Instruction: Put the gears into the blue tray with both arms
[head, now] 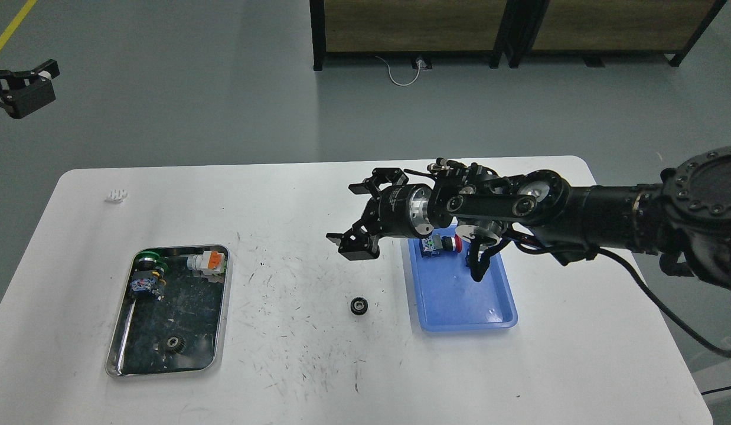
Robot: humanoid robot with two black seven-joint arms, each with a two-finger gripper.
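Note:
One black gear (358, 306) lies on the white table between the two trays. A second gear (175, 343) rests in the steel tray (220, 307) near its front edge. The blue tray (460, 301) sits right of centre and holds push-button switches (439, 244) at its far end. My right gripper (359, 215) hangs open above the table just left of the blue tray, behind and above the loose gear, holding nothing. Only the fingertips of my left gripper (24, 88) show at the far left edge, high off the table, spread apart.
The steel tray also holds a green-capped switch (146, 277) and an orange-and-white part (207, 261). A small white piece (116, 195) lies at the table's far left. My right arm (578, 215) crosses over the blue tray's far end.

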